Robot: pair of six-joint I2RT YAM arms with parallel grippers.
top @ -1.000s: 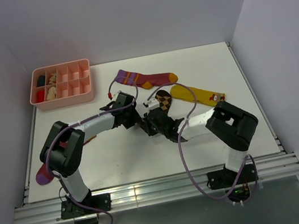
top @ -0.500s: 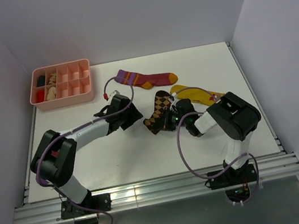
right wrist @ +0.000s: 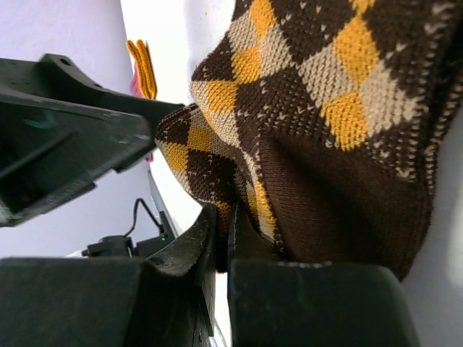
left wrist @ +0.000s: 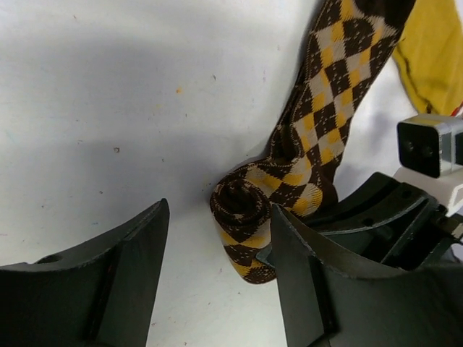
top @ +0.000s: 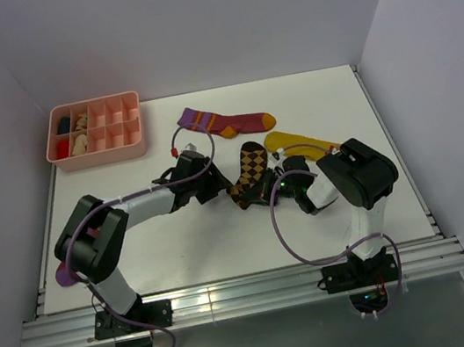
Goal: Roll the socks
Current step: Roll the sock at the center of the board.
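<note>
The brown-and-tan diamond-check fabric sock (top: 251, 164) is lying near the middle of the white surface (top: 190, 243), its leg stretching toward the far edge and its near end wound into a tight roll (left wrist: 242, 206). The left claw (top: 216, 185) is reaching in from the left with its jaws standing wide, straddling the roll without gripping it; in the left wrist view the roll is sitting closer to the right-hand finger. The right claw (top: 270, 187) is lying low on the sock's right side, its jaws squeezed narrow and pinching the sock's fabric just beside the roll. A mustard-yellow fabric sock (top: 298, 142) is resting just beside the checked leg, toward the right edge. A maroon fabric sock with purple cuff and orange toe (top: 228, 122) is lying farther back, toward the far edge. A second maroon sock (top: 64, 274) is peeking out at the near-left corner, mostly hidden by the left arm. A salmon-pink plastic compartment tray (top: 100, 158) is sitting at the far-left corner, small items showing in its leftmost compartments.
</note>
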